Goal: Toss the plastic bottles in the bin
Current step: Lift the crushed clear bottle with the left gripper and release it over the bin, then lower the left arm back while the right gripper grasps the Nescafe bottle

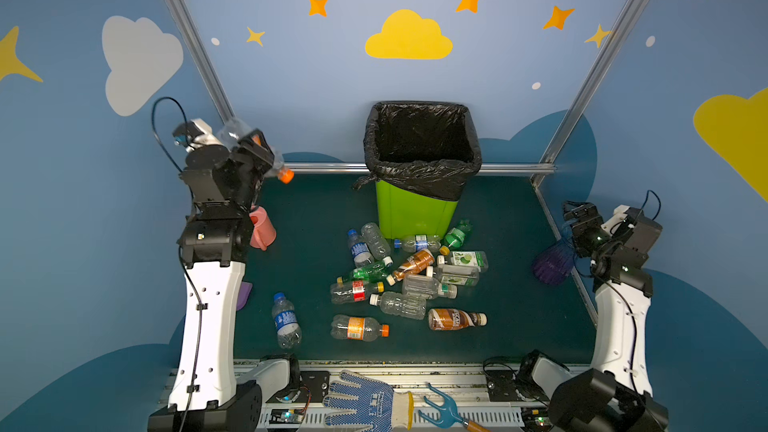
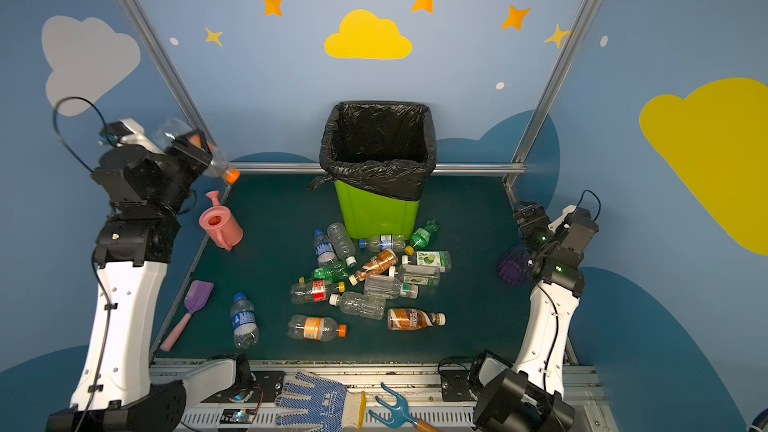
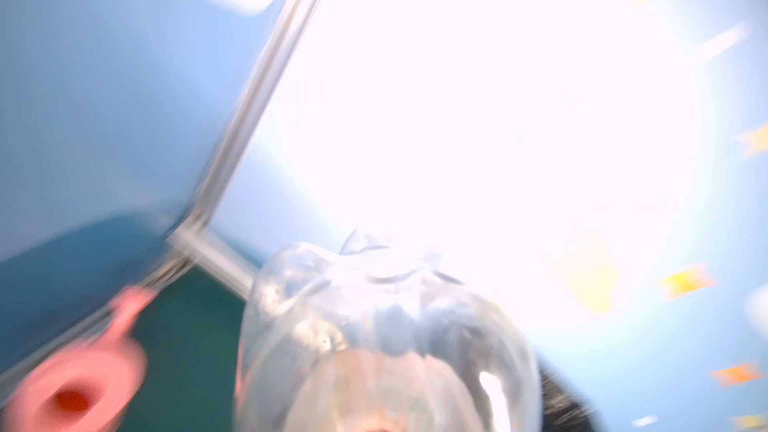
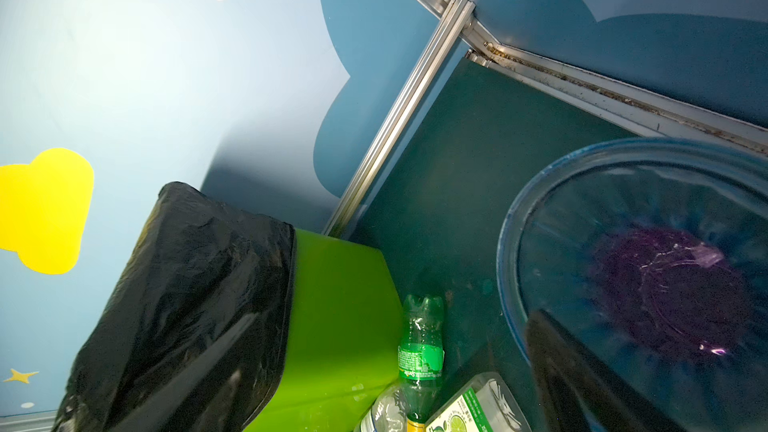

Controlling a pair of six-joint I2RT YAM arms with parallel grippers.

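My left gripper [image 1: 255, 146] is raised at the far left, level with the bin's rim, and is shut on a clear plastic bottle [image 1: 277, 166] with an orange cap that points right. That bottle fills the lower middle of the blurred left wrist view. The lime-green bin [image 1: 415, 214] with its black liner stands at the back middle. Several plastic bottles [image 1: 407, 276] lie heaped in front of it. A blue-labelled one [image 1: 286, 320], an orange-labelled one [image 1: 357, 328] and a brown one [image 1: 455, 320] lie nearer. My right gripper [image 1: 575, 228] hangs open and empty at the right edge.
A pink watering can [image 2: 220, 222] sits beside my left arm and a purple scoop [image 2: 195, 297] lies below it. A ribbed purple vase [image 1: 552, 263] stands under my right gripper. A glove [image 1: 365, 403] and a blue rake [image 1: 444, 409] lie on the front rail.
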